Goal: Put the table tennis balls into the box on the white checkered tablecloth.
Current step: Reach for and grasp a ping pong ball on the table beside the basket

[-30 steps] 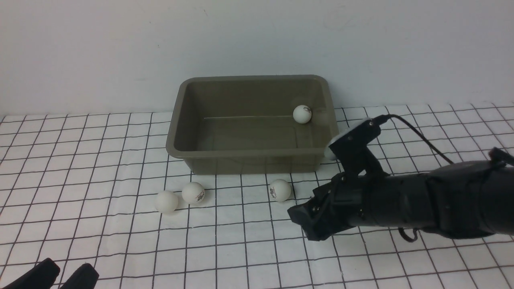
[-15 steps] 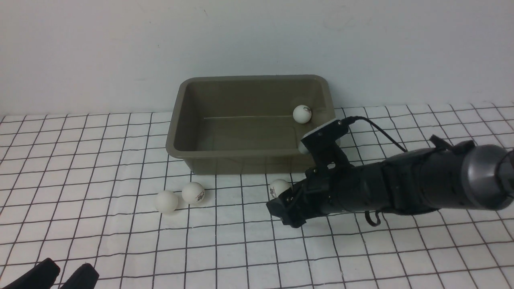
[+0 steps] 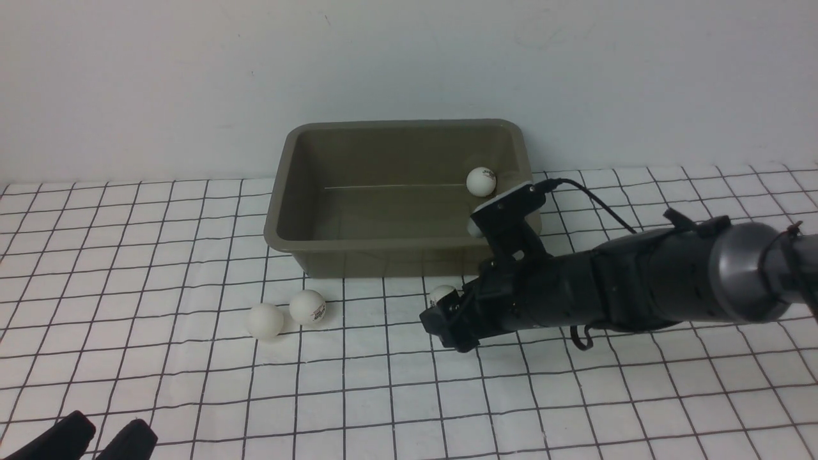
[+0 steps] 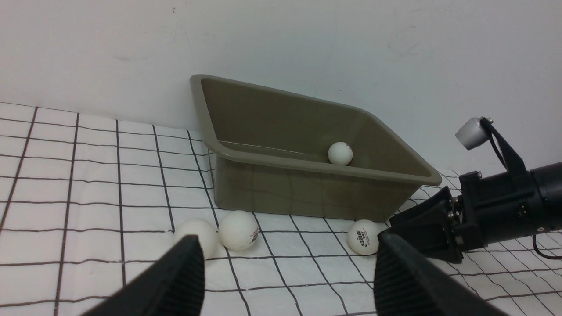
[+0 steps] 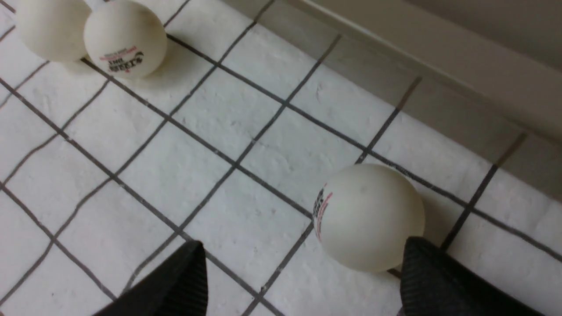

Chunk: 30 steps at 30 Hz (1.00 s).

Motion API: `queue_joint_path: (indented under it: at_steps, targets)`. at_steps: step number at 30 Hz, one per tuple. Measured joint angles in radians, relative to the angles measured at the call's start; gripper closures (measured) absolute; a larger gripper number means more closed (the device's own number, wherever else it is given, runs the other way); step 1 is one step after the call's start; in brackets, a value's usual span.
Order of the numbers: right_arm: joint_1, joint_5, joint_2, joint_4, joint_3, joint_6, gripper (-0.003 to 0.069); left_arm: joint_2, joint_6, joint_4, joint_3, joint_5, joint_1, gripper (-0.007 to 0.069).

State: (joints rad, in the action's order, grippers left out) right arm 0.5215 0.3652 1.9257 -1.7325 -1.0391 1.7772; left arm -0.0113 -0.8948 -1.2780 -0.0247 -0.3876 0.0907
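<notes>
Right wrist view alone shows right claw (image 5: 303, 252) wide, smooth matte ball (image 5: 369, 217) apparently touching one ribbed finger (image 5: 439, 281); left claw (image 4: 287, 239) wide.

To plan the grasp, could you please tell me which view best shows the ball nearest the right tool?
The right wrist view: that ball is large, close, logo showing. Front view: mostly hidden. Left wrist view: clear but small.

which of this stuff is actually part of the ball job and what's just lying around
Job: box; ball inside it; lone ball by the open right gripper; logo ball beside plain ball; tablecloth.
Just there: wall; cable on the right arm.
</notes>
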Motion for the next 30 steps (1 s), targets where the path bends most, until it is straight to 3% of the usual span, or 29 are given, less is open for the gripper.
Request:
queue_joint_path:
  at_steps: [20, 28, 30]
  targets:
    - [0.000, 0.000, 0.073, 0.000, -0.066, 0.023, 0.0153, 0.000, 0.000, 0.000, 0.000, 0.000, 0.000, 0.0155]
    - [0.000, -0.003, 0.110, 0.000, -0.088, 0.023, 0.0240, 0.000, 0.000, 0.000, 0.000, 0.000, 0.000, 0.0155]
    - [0.000, -0.007, 0.118, 0.000, -0.094, 0.024, 0.0299, 0.000, 0.000, 0.000, 0.000, 0.000, 0.000, 0.0155]
